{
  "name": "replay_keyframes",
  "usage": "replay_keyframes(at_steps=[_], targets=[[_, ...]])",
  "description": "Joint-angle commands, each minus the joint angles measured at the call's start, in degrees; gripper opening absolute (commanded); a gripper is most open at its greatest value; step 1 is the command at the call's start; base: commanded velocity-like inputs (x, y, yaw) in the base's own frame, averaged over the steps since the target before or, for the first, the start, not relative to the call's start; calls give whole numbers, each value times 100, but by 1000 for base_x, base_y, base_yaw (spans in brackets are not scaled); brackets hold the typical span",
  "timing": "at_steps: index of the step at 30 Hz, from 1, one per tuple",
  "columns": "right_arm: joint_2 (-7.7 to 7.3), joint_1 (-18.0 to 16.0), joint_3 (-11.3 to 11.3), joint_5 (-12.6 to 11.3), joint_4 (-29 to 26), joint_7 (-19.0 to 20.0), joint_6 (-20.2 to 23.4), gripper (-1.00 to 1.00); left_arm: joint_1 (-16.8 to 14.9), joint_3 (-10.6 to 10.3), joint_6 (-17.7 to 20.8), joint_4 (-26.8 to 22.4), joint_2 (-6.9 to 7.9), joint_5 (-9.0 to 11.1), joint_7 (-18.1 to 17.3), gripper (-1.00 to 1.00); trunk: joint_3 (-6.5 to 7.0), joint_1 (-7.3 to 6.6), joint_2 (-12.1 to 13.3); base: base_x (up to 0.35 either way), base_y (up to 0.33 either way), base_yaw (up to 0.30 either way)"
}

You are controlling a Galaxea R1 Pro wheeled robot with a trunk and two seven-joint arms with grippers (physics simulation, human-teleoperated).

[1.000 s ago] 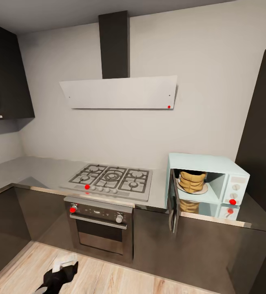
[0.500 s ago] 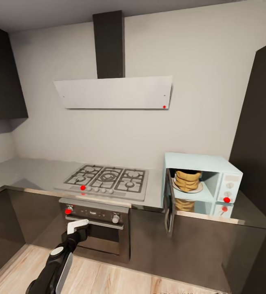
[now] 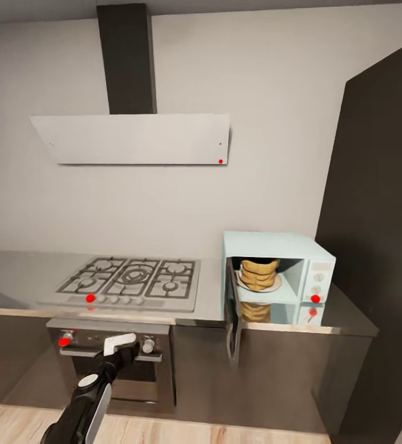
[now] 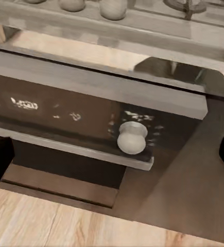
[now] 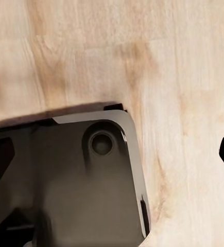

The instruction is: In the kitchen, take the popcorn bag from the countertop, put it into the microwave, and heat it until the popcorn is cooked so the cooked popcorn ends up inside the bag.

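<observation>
The mint-white microwave (image 3: 287, 246) stands on the grey countertop (image 3: 16, 271) to the right of the hob. Its dark glass door (image 3: 231, 320) hangs open toward me. The tan popcorn bag (image 3: 258, 274) stands upright on the round plate inside the oven cavity. The popcorn is hidden from view. My left gripper (image 3: 121, 343) hovers low in front of the built-in oven, well left of the microwave and below it. In the left wrist view the left gripper (image 4: 112, 157) is open, facing an oven knob (image 4: 132, 138). The right gripper (image 5: 112, 154) is open above the wooden floor and my dark base (image 5: 65, 180).
A gas hob (image 3: 130, 280) lies on the counter, with the dark built-in oven (image 3: 111, 364) below it. An extractor hood (image 3: 133, 139) hangs on the wall above. A tall dark cabinet (image 3: 380, 216) closes off the right side. Wooden floor (image 3: 182, 431) runs along the cabinet fronts.
The camera has swung right, so the whole kitchen has slid left in the picture. My left arm has risen from the floor area to oven height. The bag and microwave door stay put.
</observation>
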Motion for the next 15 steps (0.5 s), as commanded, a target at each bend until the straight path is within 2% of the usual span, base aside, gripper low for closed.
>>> replay_keyframes(at_steps=[1, 4, 5, 8, 11, 13, 14, 15], targets=[[-8, -4, -33, 15, 22, 6, -23, 100, 0, -1, 43, -15, 14, -3, -19, 100, -2, 5, -2, 333, 0, -235], [-7, -4, -33, 16, 22, 6, -23, 100, 0, -10, 57, -78, 75, -3, -414, 100, -2, 5, -2, 336, 0, -215], [-8, -4, -33, 17, 22, 6, -23, 100, 0, -12, 66, -164, 99, -3, -769, 100, -2, 5, -2, 337, 0, -197], [-6, -4, -33, 20, 22, 6, -23, 100, 0, -13, 74, -274, 119, -3, -1412, 100, -2, 5, -2, 336, 0, -191], [-5, -4, -26, 22, 22, 6, -23, 100, 0, -24, 73, -390, 112, -3, -1741, 100, -2, 5, -2, 326, 0, -188], [-5, -4, -25, 22, 22, 6, -23, 100, 0, -68, 82, -538, 109, -3, -1815, 100, -2, 5, -2, 298, 0, -187], [-5, -4, -25, 22, 22, 6, -21, 100, 0, -235, 96, -752, 112, -7, -2157, 100, -2, 5, -2, 266, 0, -187], [-5, -4, -25, 22, 22, 6, -20, 100, 0, -272, 103, -831, 110, -7, -2307, 100, -2, 5, -2, 262, 0, -187]])
